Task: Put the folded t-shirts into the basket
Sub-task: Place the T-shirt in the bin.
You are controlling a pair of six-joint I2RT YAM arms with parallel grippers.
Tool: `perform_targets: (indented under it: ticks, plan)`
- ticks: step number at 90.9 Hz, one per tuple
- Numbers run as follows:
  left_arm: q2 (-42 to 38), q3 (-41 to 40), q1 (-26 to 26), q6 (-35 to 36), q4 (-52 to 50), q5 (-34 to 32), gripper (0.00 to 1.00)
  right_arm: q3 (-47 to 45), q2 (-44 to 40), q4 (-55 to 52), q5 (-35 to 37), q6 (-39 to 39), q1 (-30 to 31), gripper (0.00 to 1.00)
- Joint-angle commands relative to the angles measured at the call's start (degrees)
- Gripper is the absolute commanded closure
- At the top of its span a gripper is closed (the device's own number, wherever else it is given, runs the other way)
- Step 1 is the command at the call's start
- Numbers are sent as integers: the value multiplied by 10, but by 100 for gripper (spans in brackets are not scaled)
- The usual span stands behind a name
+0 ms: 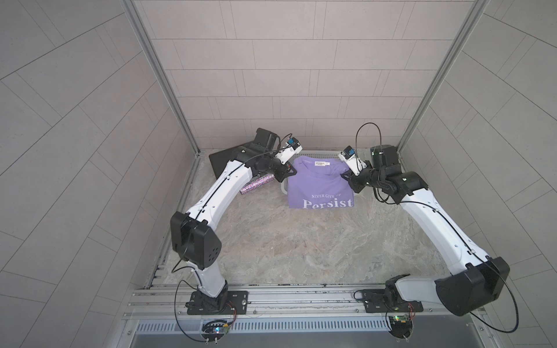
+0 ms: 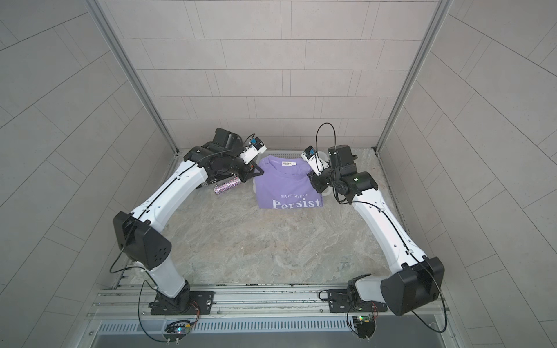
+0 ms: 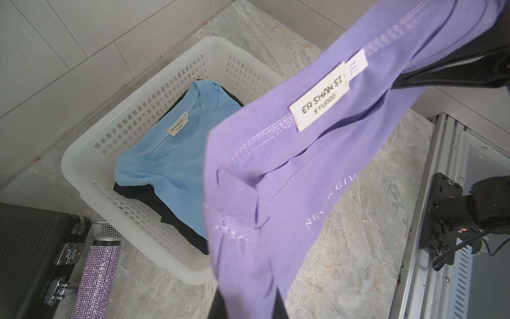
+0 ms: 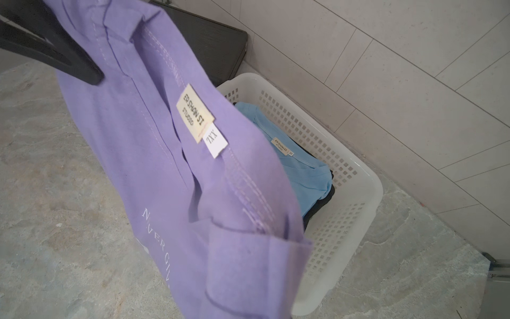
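Note:
The lilac "Persist" t-shirt (image 1: 319, 186) hangs stretched between both grippers, raised over the white basket (image 1: 313, 151). My left gripper (image 1: 293, 172) is shut on one shoulder corner and my right gripper (image 1: 345, 175) is shut on the other. In the left wrist view the lilac t-shirt (image 3: 289, 179) runs down between my left gripper's (image 3: 248, 302) dark fingers. The basket (image 3: 91, 143) holds a folded light blue t-shirt (image 3: 176, 154) on top of a black t-shirt (image 3: 182, 226). The right wrist view shows the lilac t-shirt (image 4: 171, 171) covering my own jaws, with the basket (image 4: 367, 176) behind.
A black ribbed case (image 1: 218, 161) lies at the back left beside the basket. A sparkly lilac microphone (image 1: 256, 184) rests on the marble tabletop (image 1: 301, 241) next to it. Tiled walls close in the back and sides. The arm bases stand on the front rail (image 1: 301, 296).

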Motion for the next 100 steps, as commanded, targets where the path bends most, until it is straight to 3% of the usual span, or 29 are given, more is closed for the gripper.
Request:
perform_targets:
  ticks: [1,19,54,100]
  plan:
    - [39,75,-1,-15,-49,-6,100,38,28,-3,15,34,-8,100]
    - [123,175,0,-19,-87,-14,100,82,93,-8,14,56,-23,100]
    - [239,277,10,-28,-81,-64,100,153,224,-11,3,74,-63,100]
    - [332,306,12,-16,-26,-115,100,249,380,-27,1,60,-68,100]
